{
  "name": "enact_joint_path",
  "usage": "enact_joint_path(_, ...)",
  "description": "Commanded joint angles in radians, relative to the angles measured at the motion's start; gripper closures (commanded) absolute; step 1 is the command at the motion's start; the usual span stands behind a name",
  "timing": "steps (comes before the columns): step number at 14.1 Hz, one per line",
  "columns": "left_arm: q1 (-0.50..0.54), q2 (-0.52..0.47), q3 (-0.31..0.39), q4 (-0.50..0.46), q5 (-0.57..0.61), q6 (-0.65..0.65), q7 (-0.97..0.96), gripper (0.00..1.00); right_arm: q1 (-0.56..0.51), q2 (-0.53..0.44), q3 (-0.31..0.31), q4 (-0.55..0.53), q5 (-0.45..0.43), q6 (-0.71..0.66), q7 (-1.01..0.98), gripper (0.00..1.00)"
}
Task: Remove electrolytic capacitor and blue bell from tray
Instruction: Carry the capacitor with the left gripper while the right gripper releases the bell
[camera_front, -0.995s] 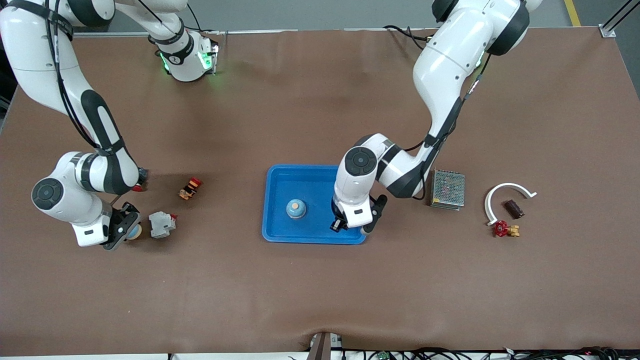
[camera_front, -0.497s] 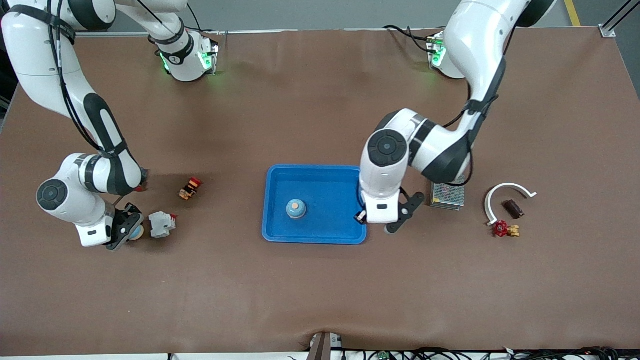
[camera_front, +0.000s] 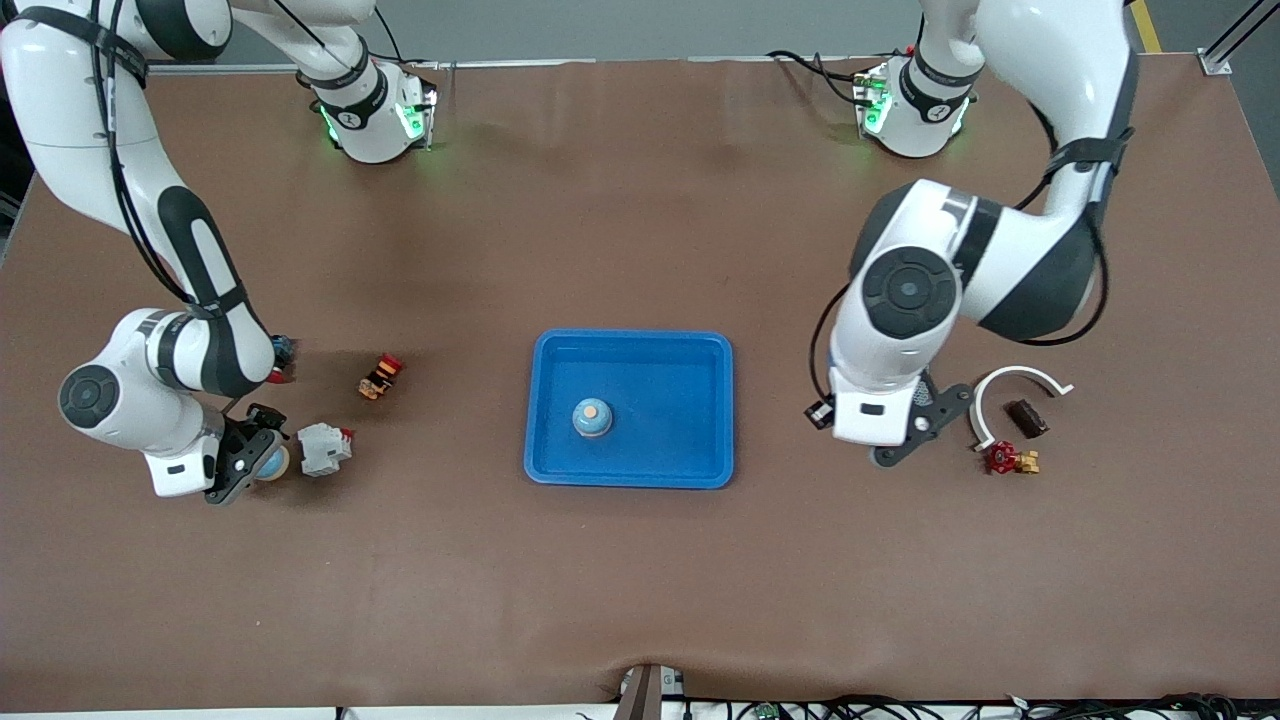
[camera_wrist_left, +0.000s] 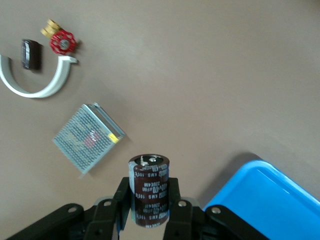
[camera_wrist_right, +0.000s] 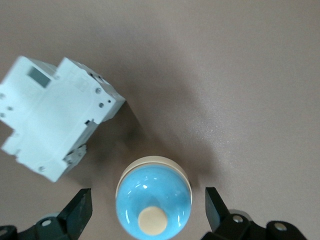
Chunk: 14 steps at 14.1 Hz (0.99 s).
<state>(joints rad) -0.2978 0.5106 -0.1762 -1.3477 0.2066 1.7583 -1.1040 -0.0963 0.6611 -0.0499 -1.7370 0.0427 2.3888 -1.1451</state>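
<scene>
Dark-brown cylindrical capacitor, apparently silver-topped, printed

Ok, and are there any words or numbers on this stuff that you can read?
capacitor: white print on its dark sleeve, too blurred to read.
metal mesh box: a yellow sticker, too small to read.
arm bases: a small round mark on each, too small to read.
blue bell, white switch block, blue tray: no writing shows.

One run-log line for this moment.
left gripper: shut on capacitor | right gripper: open around bell | tray: holds another bell
</scene>
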Motion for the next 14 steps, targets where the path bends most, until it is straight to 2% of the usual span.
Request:
enact_joint_path(1, 0.045, -0.099, -0.003, -0.12, -0.024, -0.008, 0.099, 1.0, -0.016, -0.015, 0.021, 0.095, 0.026, -0.132, 0.05, 0.0)
enact_joint_path(6, 0.182, -0.245, -0.003, -0.303, -0.029, -0.026, 0.313, 1.0, 0.065, -0.048, 0.022, 0.304, 0.014, -0.435, 0.357, 0.0)
enact_joint_path(9, 0.25, -0.297, -0.002, -0.395, -0.03, -0.028, 0.446, 1.0, 0.139, -0.049, 0.024, 0.404, 0.017, -0.591, 0.59, 0.0)
enact_joint_path(11, 0.314, -0.317, -0.003, -0.438, -0.03, -0.028, 0.521, 1.0, 0.187, -0.051, 0.027, 0.445, 0.023, -0.655, 0.8, 0.0)
enact_joint_path(14, 0.391, -0.322, 0.0, -0.524, -0.029, -0.003, 0.578, 1.0, 0.292, -0.081, 0.028, 0.453, 0.023, -0.663, 1.089, 0.0)
